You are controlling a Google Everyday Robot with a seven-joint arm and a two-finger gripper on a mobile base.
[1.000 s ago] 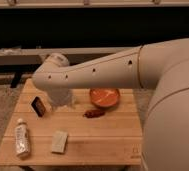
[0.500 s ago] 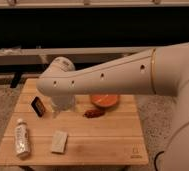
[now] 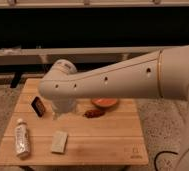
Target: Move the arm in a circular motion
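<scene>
The arm [image 3: 119, 80] is a thick cream-white tube with small dark holes, reaching from the right edge leftward over the wooden table [image 3: 103, 145]. It ends in a bulbous joint [image 3: 59, 80] above the table's left half. Below that joint the narrower gripper [image 3: 61, 113] points down and hangs well above the tabletop, between a small dark box [image 3: 38, 106] and a reddish-brown item [image 3: 94, 113]. Nothing is visibly held.
An orange bowl [image 3: 106, 103] sits at the table's back, partly hidden by the arm. A clear plastic bottle [image 3: 21, 139] lies at the front left, with a pale rectangular packet [image 3: 59, 141] beside it. A long bench or ledge [image 3: 18, 52] runs behind the table.
The arm's joint and gripper have shifted slightly right and lower in the view. The arm now covers more of the orange bowl. The table objects have not moved.
</scene>
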